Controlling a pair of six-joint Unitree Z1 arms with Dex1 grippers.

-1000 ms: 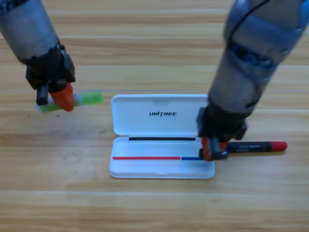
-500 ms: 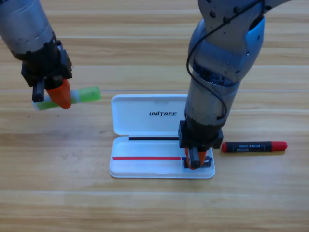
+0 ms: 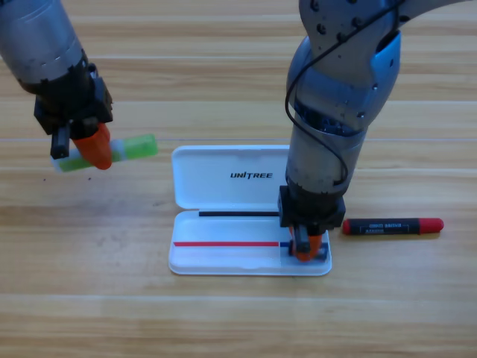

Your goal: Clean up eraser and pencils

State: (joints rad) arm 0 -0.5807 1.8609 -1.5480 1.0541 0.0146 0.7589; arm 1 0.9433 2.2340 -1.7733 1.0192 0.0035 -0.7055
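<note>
One camera only, fixed high above the wooden table (image 3: 223,321) and looking almost straight down, so the boards run across the picture. It sits close: both arms enter from the top edge, large and cut off. The left gripper (image 3: 82,145) lies at the left margin, the right gripper (image 3: 304,246) just right of centre, low in frame. The white case (image 3: 238,183) reaches left from that right gripper, mid-picture. No second view, so nothing overlaps.
</note>
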